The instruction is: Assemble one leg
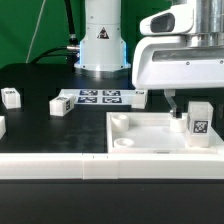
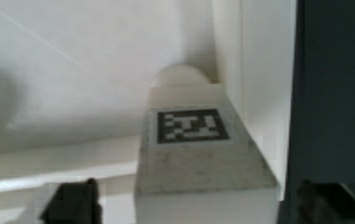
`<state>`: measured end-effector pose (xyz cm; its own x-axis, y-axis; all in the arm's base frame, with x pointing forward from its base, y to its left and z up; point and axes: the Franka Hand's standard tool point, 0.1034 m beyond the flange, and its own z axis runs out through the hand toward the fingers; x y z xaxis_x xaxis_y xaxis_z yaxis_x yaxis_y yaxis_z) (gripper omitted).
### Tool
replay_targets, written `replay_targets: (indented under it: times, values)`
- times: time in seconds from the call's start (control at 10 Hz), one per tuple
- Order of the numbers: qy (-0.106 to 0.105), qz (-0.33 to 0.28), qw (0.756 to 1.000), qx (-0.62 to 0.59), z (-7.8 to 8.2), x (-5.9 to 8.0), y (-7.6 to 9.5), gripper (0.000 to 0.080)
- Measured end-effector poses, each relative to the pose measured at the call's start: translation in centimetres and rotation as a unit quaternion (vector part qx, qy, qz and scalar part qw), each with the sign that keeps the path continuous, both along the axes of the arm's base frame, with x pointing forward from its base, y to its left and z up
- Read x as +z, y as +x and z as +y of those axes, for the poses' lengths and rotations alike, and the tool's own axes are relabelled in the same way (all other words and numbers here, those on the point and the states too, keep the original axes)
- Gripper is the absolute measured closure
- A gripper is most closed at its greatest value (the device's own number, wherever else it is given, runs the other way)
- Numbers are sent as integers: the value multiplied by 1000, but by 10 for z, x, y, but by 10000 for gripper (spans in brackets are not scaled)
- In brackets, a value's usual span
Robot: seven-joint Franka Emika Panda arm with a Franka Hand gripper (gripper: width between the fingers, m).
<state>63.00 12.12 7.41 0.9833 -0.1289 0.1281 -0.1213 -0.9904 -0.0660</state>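
While gripper [image 1: 190, 118] hangs over tabletop [image 1: 150, 145] at exterior view's right, leg [image 1: 199, 119] stands upright inside raised rim, near right corner, tag facing camera. Wrist view: leg [image 2: 200, 140] sits between dark fingertips [image 2: 71, 200], tag on its upright side; contact with pads not discernible, so jaw closure on leg cannot be confirmed. Tray otherwise holds nothing visible. Outside tray on black table [image 1: 40, 125]: marker board [image 1: 100, 97] beside robot base [image 1: 103, 40]; three loose legs [image 1: 62, 105] lie at exterior view's left.
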Motion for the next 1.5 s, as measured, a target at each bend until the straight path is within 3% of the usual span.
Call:
replay_targets:
  times: [0.1,0.2,0.5,0.8,1.3,1.5]
  values:
    - [0,0,1000,0,0,0,0,436]
    - [-1,0,1000,0,-1,0,0,508]
    - [2,0,1000,-18,-3,0,1,508]
    - [29,-4,991,-131,-18,5,7,508]
    - [28,6,944,-327,-39,-1,-1,495]
    - [25,2,911,-413,-46,-1,-4,483]
